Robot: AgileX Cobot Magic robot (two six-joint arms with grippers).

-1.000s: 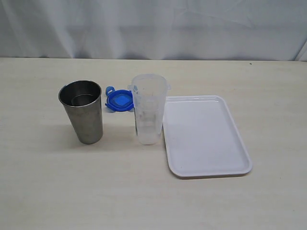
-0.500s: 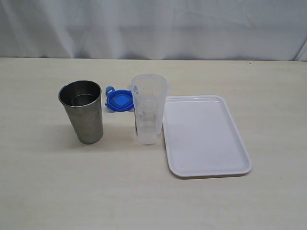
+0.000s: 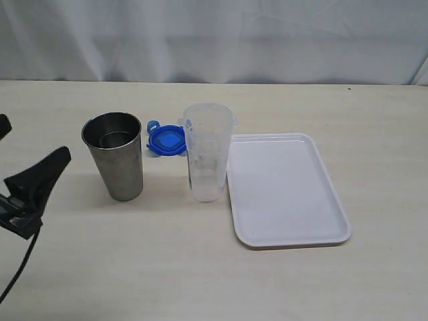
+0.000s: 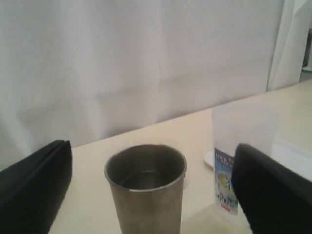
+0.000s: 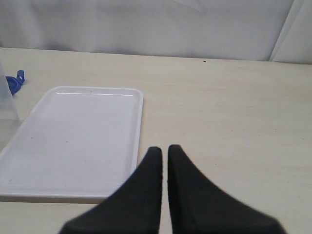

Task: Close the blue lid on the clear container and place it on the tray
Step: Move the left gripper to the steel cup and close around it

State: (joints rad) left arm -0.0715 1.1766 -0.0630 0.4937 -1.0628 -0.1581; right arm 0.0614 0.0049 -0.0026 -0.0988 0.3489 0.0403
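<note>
The clear container point(image 3: 207, 152) stands open-topped and upright at the table's middle, right against the left edge of the white tray point(image 3: 287, 190). Behind it on its left, the blue lid point(image 3: 166, 140) lies flat on the table. My left gripper point(image 3: 33, 138) comes in low at the left edge, open and holding nothing, left of the steel cup. In the left wrist view the gripper point(image 4: 151, 146) frames the steel cup, with the labelled container point(image 4: 241, 161) beyond it. My right gripper point(image 5: 163, 149) is shut on nothing over bare table beside the tray point(image 5: 73, 136); a lid flap point(image 5: 14, 83) shows far off.
A steel cup point(image 3: 115, 155) stands left of the lid and container, between my left gripper and them; it also shows in the left wrist view point(image 4: 146, 190). A white curtain backs the table. The right gripper does not show in the exterior view.
My left gripper has come into the exterior view from the left edge, open. The cup, lid, container and tray have not moved.
</note>
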